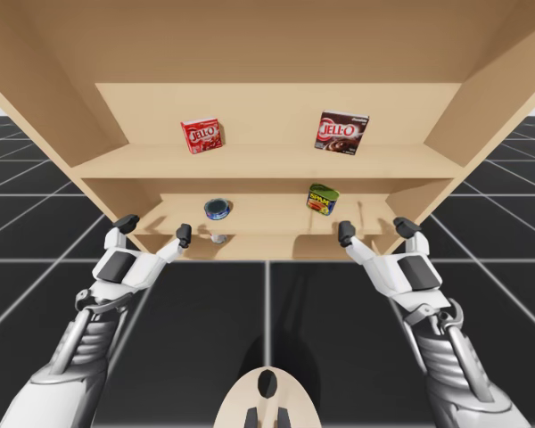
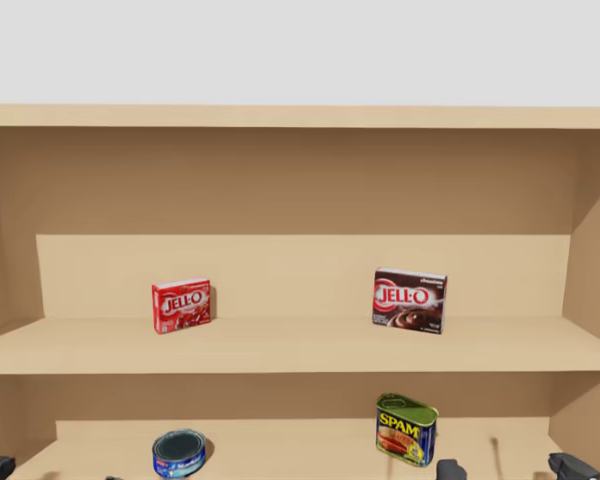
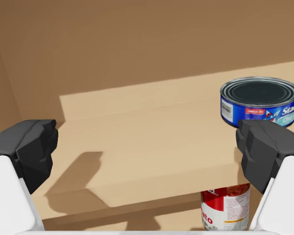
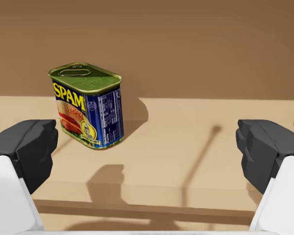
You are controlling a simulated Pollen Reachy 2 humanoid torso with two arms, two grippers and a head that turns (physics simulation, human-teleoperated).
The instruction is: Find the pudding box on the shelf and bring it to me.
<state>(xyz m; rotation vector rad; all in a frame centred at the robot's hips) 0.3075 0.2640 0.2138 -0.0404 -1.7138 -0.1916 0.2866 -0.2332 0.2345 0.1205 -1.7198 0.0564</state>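
The brown pudding box (image 1: 342,134) (image 2: 410,300) stands upright on the upper shelf board (image 1: 267,162), right of centre. My right gripper (image 1: 375,230) (image 4: 147,152) is open at the front edge of the lower shelf, below the box and slightly to its right, with nothing between its fingers. My left gripper (image 1: 155,228) (image 3: 147,152) is also open and holds nothing; it sits at the lower shelf's front edge on the left side.
A red box (image 1: 201,135) (image 2: 181,305) stands on the upper shelf at left. The lower shelf (image 2: 300,445) holds a flat blue can (image 3: 259,100) (image 1: 218,209) and a blue rectangular tin with a green top (image 4: 88,105) (image 1: 322,198). A red-and-white can (image 3: 225,208) stands below that shelf.
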